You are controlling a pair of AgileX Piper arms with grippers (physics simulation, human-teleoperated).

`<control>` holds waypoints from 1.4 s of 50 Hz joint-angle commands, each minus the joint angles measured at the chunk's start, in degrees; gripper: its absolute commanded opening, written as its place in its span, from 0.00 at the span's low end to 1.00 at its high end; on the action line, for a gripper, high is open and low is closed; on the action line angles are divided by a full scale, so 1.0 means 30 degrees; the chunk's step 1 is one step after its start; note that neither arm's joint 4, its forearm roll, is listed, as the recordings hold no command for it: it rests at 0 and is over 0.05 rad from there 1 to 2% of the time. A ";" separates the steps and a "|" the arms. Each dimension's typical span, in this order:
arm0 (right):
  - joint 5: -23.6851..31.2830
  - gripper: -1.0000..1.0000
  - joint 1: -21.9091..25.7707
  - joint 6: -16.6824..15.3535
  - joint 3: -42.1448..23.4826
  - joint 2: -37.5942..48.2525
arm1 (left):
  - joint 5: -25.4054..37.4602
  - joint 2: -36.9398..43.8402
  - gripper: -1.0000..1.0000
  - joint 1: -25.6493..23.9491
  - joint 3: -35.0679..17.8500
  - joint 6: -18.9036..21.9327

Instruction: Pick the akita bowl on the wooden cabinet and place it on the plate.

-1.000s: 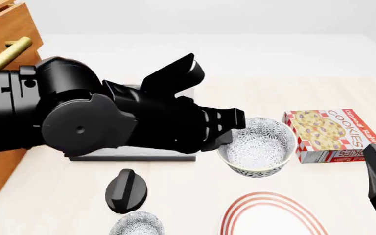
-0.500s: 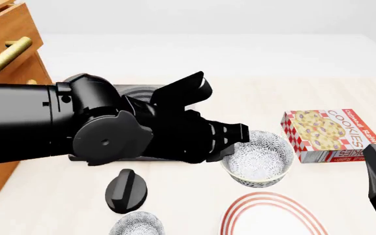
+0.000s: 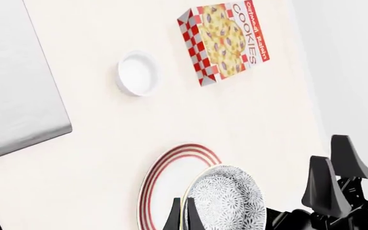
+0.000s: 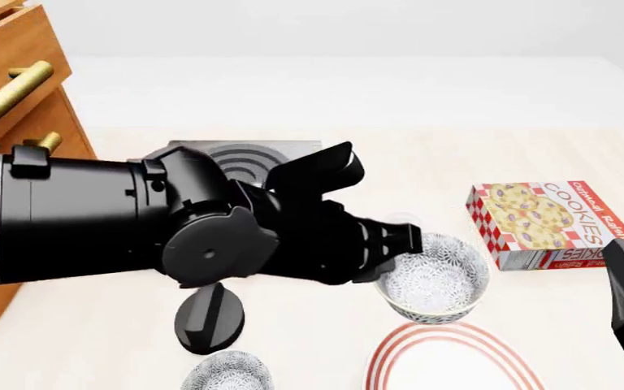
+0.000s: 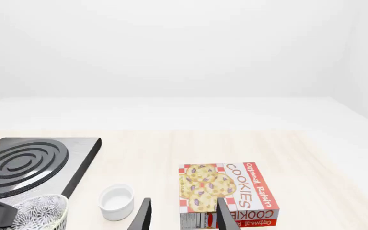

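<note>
White with a dense black-grey floral pattern, the akita bowl hangs above the table, pinched at its rim by the left gripper, over the far edge of the red-ringed plate. Both look empty. The right gripper is spread, holding nothing. The wooden cabinet is cut off.

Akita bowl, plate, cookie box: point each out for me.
akita bowl (image 4: pixel 434 280), front view, patterned inside wall.
plate (image 3: pixel 165 179), left wrist view, bare white centre beside the red rings.
cookie box (image 5: pixel 225 184), right wrist view, printed top face.
</note>
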 commanded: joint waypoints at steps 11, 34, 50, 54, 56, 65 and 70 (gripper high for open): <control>-0.0001 1.00 -0.0001 0.0002 0.0000 0.0000 | -0.0795 0.0735 0.00 -0.0373 0.0132 -0.0241; -0.0002 1.00 0.0000 -0.0003 0.0000 0.0000 | -0.1372 0.1355 0.00 -0.0585 0.0252 -0.0541; 0.0004 1.00 -0.0005 0.0002 0.0000 0.0000 | -0.1625 0.1798 0.00 -0.0634 0.0169 -0.0490; 0.0002 1.00 -0.0001 0.0000 0.0000 0.0000 | -0.1695 0.1918 0.00 -0.0670 0.0172 -0.0581; 0.0000 1.00 0.0000 0.0001 0.0000 0.0000 | -0.1701 0.1933 0.00 -0.0684 0.0133 -0.0576; -0.0001 1.00 0.0002 0.0003 0.0000 0.0000 | -0.1869 0.2146 0.00 -0.0699 0.0174 -0.0677; 0.0001 1.00 0.0004 0.0001 0.0000 0.0000 | -0.1994 0.2262 0.00 -0.0747 0.0234 -0.0752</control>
